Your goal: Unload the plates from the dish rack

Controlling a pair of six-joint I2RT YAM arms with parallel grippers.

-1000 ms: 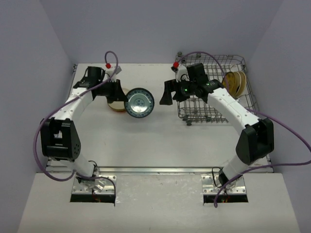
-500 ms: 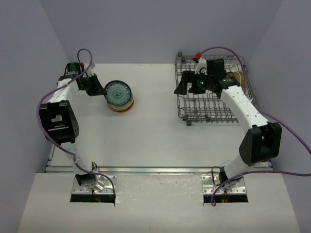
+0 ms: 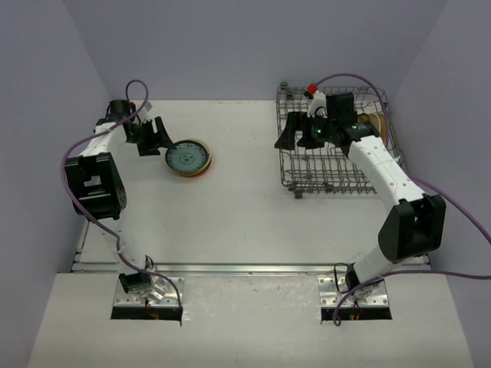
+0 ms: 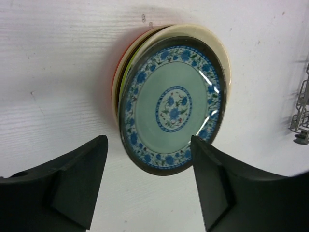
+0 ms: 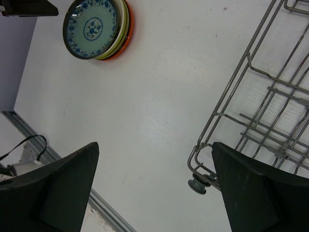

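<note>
I see left end effector (image 3: 156,136) open, empty, just beside plate stack (image 3: 188,158); right end effector (image 3: 288,133) wide, empty, over dish rack (image 3: 330,173) edge.

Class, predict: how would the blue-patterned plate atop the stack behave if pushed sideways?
The round blue-patterned plate shows glossy highlights, so it probably slides easily. It sits off-centre on the stacked plates beneath, so it might slip off.

No writing, label, brand, number or sign can be read in any view. The top plate (image 4: 173,104) bears only a blue flower pattern with no lettering
</note>
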